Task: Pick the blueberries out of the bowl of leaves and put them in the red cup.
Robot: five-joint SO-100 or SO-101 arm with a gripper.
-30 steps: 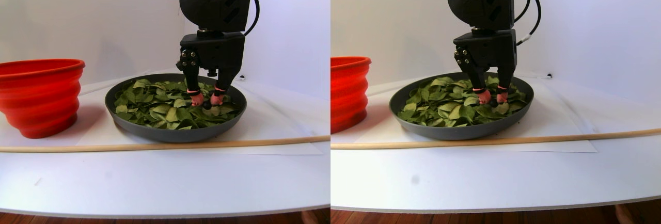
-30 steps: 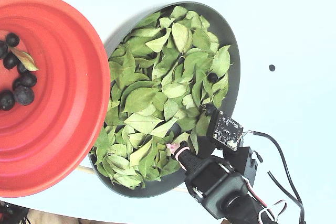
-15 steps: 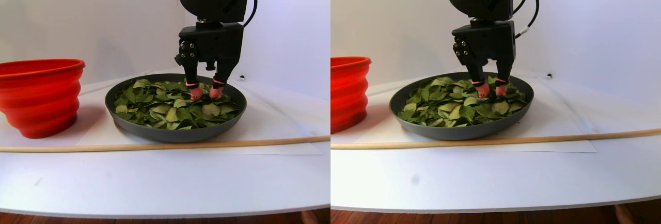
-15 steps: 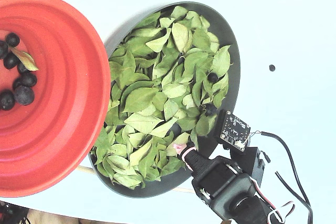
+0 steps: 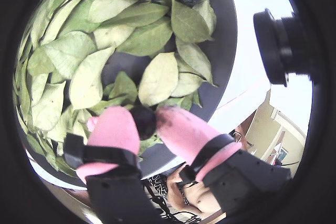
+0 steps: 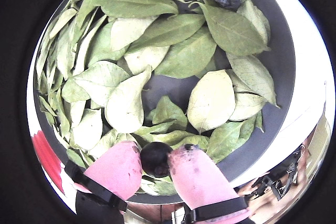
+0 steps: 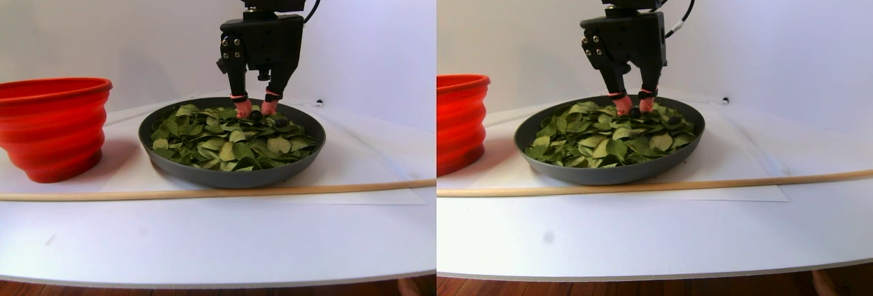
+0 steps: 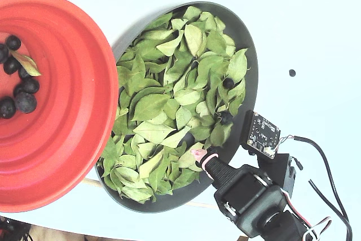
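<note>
In the fixed view the red cup sat at the left, with several blueberries and one leaf on its floor. Just right of it, its rim overlapping in that view, stood the bowl, full of leaves, with a few berries showing among them toward its right side. In the stereo pair view the gripper hung over the far part of the bowl. In a wrist view its pink fingertips were clenched on one berry, held just above the leaves near the rim.
</note>
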